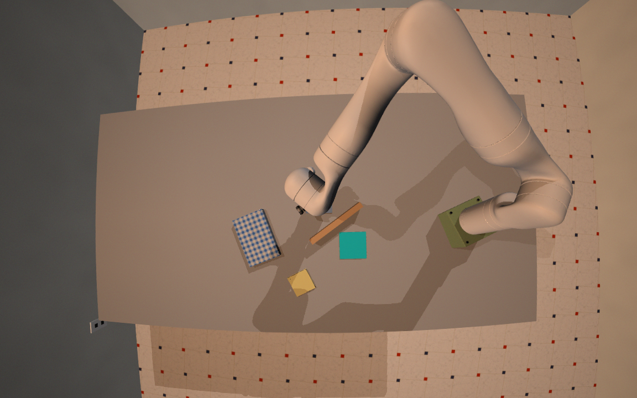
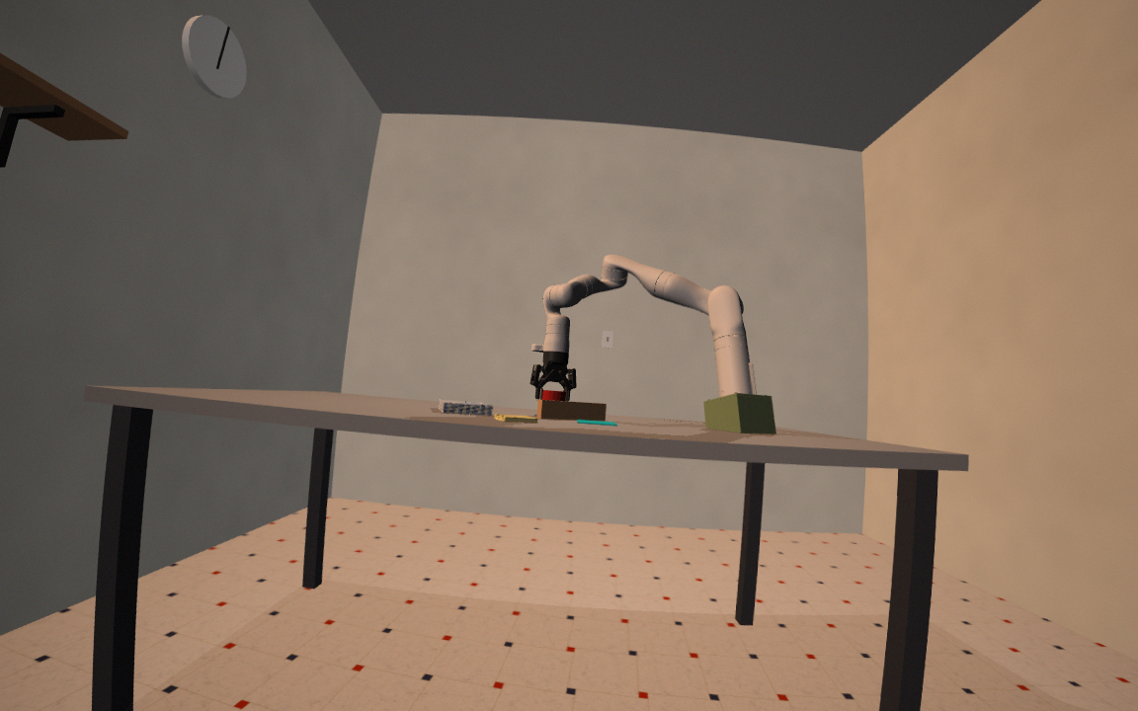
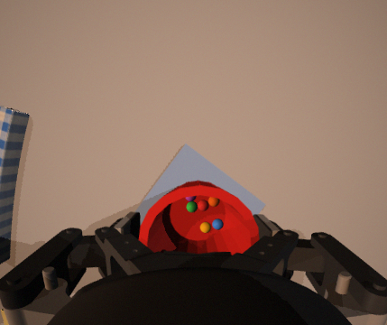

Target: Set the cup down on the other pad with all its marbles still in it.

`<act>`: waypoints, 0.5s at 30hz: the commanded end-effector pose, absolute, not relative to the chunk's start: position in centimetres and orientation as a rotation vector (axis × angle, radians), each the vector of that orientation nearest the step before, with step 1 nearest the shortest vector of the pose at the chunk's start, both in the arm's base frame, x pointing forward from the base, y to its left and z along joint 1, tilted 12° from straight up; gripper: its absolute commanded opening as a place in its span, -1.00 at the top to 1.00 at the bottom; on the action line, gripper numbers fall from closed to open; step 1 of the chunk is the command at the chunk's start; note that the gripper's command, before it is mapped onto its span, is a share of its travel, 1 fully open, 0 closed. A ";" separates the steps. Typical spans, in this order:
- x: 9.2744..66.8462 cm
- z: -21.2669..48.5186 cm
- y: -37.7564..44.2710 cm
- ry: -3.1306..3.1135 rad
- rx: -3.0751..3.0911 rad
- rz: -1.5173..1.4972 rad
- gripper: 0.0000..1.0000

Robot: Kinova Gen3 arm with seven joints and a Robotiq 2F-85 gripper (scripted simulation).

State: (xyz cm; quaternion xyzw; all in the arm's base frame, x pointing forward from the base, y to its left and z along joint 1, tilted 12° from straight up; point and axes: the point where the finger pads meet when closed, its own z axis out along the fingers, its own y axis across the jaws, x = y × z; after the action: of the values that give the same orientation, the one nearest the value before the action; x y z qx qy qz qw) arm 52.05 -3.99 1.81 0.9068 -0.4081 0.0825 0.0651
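A red cup point(image 3: 199, 218) with several coloured marbles inside stands upright on a pale blue-grey pad point(image 3: 202, 183). My gripper point(image 3: 196, 226) is open wide, with a finger on each side of the cup's rim, and I cannot tell if they touch it. From the side the gripper point(image 2: 552, 381) hangs down around the red cup point(image 2: 552, 395), behind the wooden rail point(image 2: 571, 409). From above my wrist point(image 1: 308, 190) hides the cup and most of its pad. The teal pad point(image 1: 352, 245) lies on the near side of the rail point(image 1: 337, 223).
A blue checked box point(image 1: 256, 237) lies left of the cup and also shows in the wrist view point(image 3: 0, 177). A yellow block point(image 1: 301, 282) lies toward the table's front. My olive base block point(image 1: 460, 228) stands at the right.
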 end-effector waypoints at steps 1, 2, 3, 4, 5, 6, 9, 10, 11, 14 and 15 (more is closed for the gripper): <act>52.3 1.4 -3.8 -1.236 2.741 0.253 -1.00; 52.3 1.4 -3.8 -1.236 2.741 0.253 -1.00; 52.3 1.3 -3.8 -1.236 2.741 0.253 -1.00; 52.3 1.3 -3.8 -1.236 2.741 0.253 -1.00; 52.3 1.3 -3.8 -1.236 2.741 0.253 -1.00; 52.3 1.3 -3.8 -1.236 2.741 0.253 -1.00; 52.3 1.3 -3.8 -1.236 2.741 0.253 -1.00; 52.3 1.3 -3.8 -1.236 2.741 0.253 -1.00; 52.3 1.3 -3.8 -1.236 2.741 0.253 -1.00; 52.3 1.3 -3.8 -1.236 2.741 0.253 -1.00; 52.3 1.3 -3.8 -1.236 2.741 0.253 -0.99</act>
State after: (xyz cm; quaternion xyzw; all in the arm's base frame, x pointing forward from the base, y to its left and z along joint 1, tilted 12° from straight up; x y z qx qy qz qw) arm 51.96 -3.93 1.44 0.9072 -0.4077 0.0804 0.0651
